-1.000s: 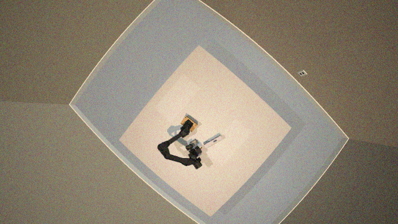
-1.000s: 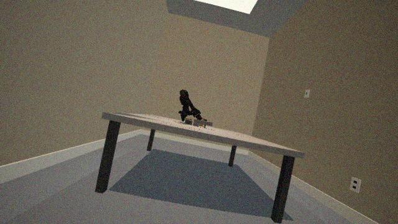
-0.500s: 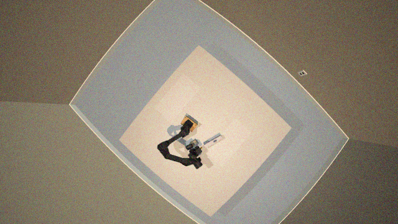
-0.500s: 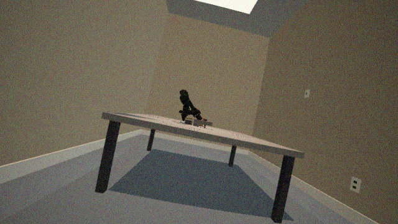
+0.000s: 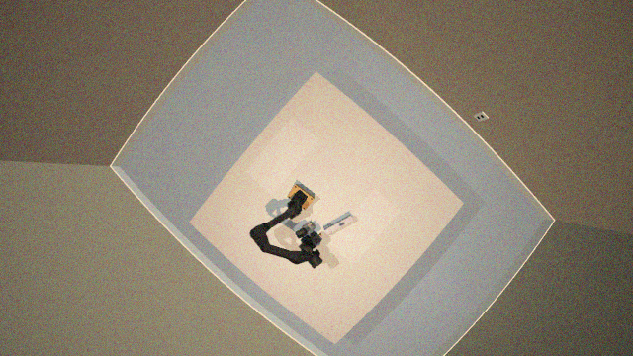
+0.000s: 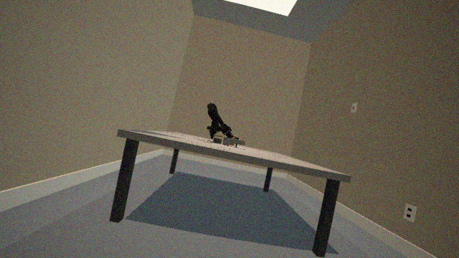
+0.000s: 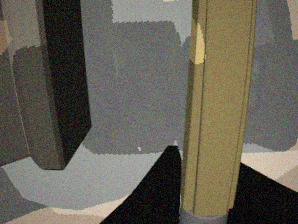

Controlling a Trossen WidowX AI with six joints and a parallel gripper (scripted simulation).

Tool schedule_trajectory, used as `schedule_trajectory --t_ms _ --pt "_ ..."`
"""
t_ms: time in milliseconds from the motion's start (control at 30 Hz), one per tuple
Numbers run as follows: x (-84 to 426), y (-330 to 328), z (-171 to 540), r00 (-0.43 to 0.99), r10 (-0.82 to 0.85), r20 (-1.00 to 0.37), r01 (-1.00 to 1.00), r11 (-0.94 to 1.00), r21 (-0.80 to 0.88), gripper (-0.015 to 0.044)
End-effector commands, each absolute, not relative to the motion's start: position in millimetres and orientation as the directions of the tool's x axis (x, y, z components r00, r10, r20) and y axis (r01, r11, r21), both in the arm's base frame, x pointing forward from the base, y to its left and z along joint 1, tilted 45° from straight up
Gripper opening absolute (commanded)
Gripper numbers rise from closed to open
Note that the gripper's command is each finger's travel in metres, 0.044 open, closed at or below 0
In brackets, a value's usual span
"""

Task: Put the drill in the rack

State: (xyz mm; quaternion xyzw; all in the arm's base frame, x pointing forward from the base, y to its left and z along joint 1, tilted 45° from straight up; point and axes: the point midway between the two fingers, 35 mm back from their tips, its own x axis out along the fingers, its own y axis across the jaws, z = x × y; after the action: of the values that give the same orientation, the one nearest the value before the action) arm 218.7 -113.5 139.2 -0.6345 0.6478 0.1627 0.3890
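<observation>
My gripper (image 5: 308, 237) (image 6: 229, 137) is shut on the drill, low over the table beside a small grey fixture (image 6: 217, 140). The pale grey rack (image 5: 340, 222) (image 6: 238, 142) lies just to the right of it. The key is not visible. In the top and exterior views the drill is too small to make out.
A dark grey slab (image 7: 53, 70) stands at the left of the wrist view, with grey blocks (image 7: 133, 90) behind. The black arm (image 5: 262, 239) bends over an orange plate (image 5: 308, 194). All of this stands on a table (image 5: 386, 163) (image 6: 287, 163).
</observation>
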Motion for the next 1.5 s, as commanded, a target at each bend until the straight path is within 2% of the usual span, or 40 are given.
schedule_trajectory --t_ms 0,1467 --pt "219 -112 142 0.114 -0.697 -0.708 -0.946 0.140 -0.291 0.0000" --pt "216 -99 151 0.114 -0.696 -0.709 -0.947 0.140 -0.290 0.0000"
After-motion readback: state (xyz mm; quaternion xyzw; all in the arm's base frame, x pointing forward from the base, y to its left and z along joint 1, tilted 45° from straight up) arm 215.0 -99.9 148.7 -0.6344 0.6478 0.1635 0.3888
